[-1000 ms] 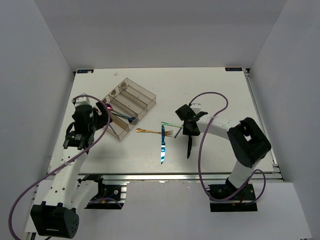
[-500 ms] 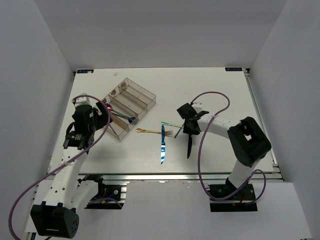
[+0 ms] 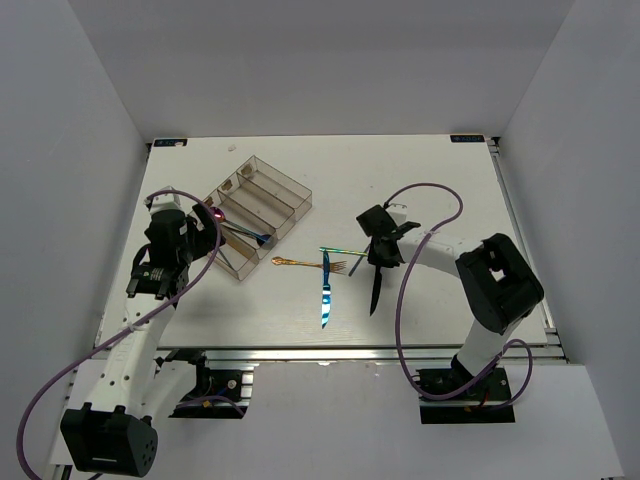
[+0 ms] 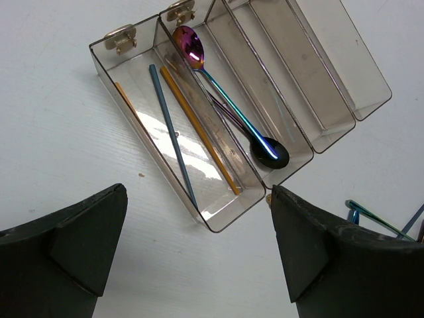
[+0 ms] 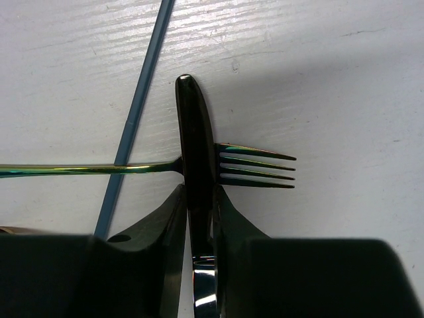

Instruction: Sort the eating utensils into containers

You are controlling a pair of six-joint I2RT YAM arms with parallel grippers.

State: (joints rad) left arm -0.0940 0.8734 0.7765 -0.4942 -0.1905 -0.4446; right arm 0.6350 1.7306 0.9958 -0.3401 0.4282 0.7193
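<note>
Black knife (image 5: 196, 132) — a knife, I think, from this angle — sits clenched in your right pincer (image 5: 197, 193), lying across the rainbow fork (image 5: 255, 169) on the tabletop (image 5: 331, 79); lift crooked and it may slip or drag the fork. A second ago those jaws stood wider. Your left pincer (image 4: 199, 245) hangs released above the tray (image 4: 225, 228).

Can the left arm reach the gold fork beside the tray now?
Probably yes: the left claw is open and empty, and the gold fork lies beside the tray, handle end uncovered; the blue knife crosses only its tines.
</note>
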